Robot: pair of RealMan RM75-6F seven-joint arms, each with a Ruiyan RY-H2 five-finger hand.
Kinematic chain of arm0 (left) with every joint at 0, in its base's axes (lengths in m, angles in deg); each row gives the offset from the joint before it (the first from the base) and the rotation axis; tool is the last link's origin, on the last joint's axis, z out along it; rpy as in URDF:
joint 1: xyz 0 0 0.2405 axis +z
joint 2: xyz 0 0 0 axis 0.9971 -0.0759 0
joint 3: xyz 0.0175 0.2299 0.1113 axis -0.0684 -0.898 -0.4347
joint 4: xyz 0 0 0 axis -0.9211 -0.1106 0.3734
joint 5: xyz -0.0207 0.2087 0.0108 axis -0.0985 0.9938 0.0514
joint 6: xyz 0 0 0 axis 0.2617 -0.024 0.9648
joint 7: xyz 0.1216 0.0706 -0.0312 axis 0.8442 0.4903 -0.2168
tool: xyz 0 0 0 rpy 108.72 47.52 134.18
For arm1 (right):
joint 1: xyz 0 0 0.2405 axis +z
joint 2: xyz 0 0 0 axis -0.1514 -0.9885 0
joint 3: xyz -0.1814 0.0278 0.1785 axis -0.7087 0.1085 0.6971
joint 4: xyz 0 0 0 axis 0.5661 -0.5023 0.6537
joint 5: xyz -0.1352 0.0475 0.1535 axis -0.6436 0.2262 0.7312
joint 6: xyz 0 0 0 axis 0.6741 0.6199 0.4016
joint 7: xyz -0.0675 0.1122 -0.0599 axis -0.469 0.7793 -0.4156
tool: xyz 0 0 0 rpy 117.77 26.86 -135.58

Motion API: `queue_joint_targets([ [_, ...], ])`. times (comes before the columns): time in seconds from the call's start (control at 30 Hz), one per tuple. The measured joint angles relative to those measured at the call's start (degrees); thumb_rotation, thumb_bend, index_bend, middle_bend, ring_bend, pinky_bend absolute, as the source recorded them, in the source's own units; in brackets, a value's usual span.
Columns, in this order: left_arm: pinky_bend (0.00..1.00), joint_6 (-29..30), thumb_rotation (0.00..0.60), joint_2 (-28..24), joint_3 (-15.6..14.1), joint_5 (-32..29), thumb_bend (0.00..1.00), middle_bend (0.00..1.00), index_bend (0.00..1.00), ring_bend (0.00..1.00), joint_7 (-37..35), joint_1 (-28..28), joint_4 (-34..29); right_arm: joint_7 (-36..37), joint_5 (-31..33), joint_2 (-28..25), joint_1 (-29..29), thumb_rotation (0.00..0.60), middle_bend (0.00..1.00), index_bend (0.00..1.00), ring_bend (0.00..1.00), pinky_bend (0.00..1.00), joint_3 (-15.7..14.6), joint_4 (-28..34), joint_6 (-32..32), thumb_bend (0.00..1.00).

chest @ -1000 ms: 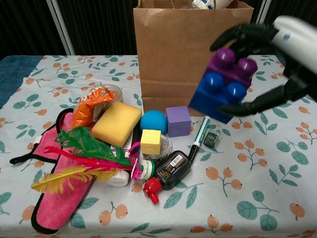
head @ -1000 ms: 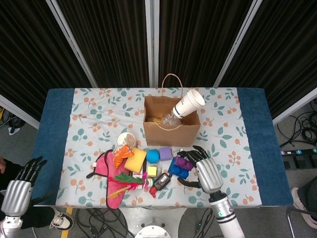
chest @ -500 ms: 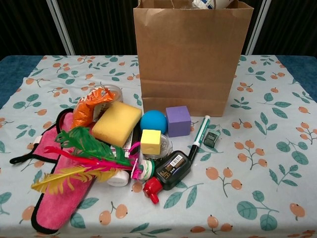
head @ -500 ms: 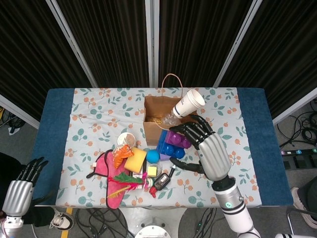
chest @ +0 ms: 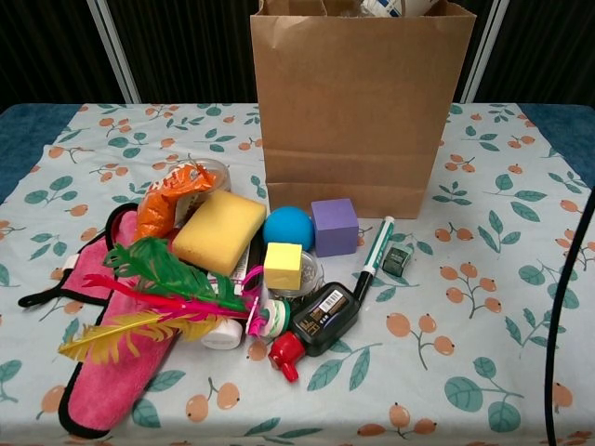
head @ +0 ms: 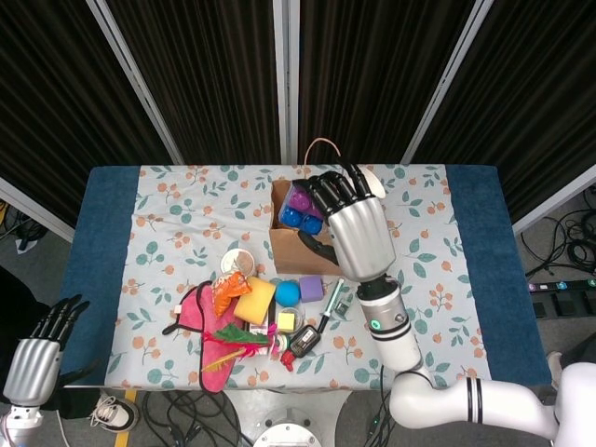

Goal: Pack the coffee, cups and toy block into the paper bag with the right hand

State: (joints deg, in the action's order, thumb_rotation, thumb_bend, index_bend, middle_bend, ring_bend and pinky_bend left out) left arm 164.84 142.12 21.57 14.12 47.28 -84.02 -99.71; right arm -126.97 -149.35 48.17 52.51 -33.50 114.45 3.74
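Toy block, purple over blue, sits high above the open mouth of the paper bag, grasped in the right robot hand, fingers wrapped over its top. Step in hand looks like the drop-off: block carried over the bag, not yet let go. Next move likely calls for lowering into the opening and spreading the fingers without catching the bag's rim or handle. A cup already pokes out of the bag top in the chest view; coffee can't be told from here.

Left robot hand hangs off the surface's near-left corner, fingers apart, holding nothing.

Left on the surface in front of the bag: purple cube, blue ball, yellow sponge, marker, pink cloth.
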Motion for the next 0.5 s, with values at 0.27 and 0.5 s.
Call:
queue_joint_targets([
  [0.27, 0.23, -0.22, 0.6, -0.03, 0.09, -0.36, 0.16, 0.19, 0.18, 0.12, -0.59, -0.01, 0.0, 0.33, 3.7, 4.27, 3.95, 0.6, 0.44, 0.31, 0.31, 0.19, 0.68, -9.7, -1.16, 0.14],
  [0.5, 0.23, -0.44, 0.6, -0.09, 0.24, -0.82, 0.16, 0.19, 0.18, 0.12, -1.0, 0.01, 0.0, 2.87, 7.94, 5.69, 5.55, 0.6, 0.36, 0.28, 0.24, 0.12, 0.43, -14.88, -0.82, 0.1],
])
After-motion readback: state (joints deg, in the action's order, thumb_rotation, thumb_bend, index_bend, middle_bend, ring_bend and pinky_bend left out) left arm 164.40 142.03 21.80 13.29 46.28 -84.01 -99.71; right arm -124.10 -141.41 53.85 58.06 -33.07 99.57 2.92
